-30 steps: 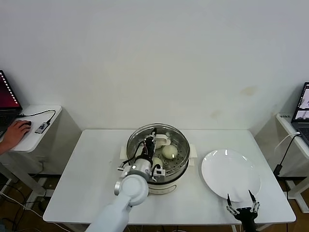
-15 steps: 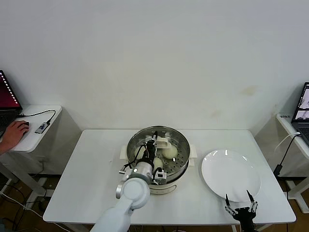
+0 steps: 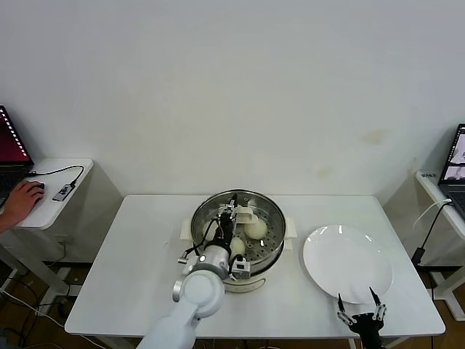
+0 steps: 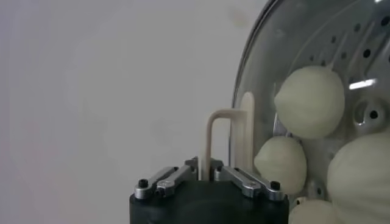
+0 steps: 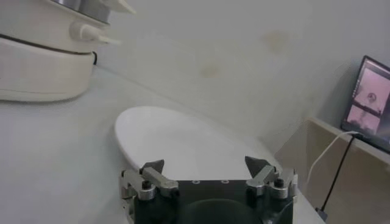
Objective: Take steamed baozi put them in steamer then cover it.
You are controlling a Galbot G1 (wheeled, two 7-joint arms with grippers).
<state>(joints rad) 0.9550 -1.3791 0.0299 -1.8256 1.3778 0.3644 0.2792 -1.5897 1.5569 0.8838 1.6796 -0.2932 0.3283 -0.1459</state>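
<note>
The steamer [image 3: 269, 258] stands at the table's middle, and its white base also shows in the right wrist view [image 5: 36, 67]. The cover [image 3: 267, 212] lies over its mouth, about level with the rim. My left gripper [image 3: 231, 211] is above the pot, opening around the cover's cream handle [image 4: 222, 131]. Its own view shows the gripper [image 4: 205, 171] around one leg of that handle. Through the glass I see baozi [image 3: 255, 228] on the perforated tray [image 4: 359, 49], several in the left wrist view [image 4: 309, 101]. My right gripper [image 3: 361, 317] is open and empty near the table's front right edge.
A flat white plate [image 3: 347, 262] lies right of the steamer, just beyond my right gripper [image 5: 207, 167], and shows in the right wrist view [image 5: 183, 137]. A side table with a person's hand [image 3: 22, 200] is far left. A laptop [image 3: 456, 163] is far right.
My left gripper has started to open around the cover's handle. My right gripper has drifted slightly toward the table's front edge.
</note>
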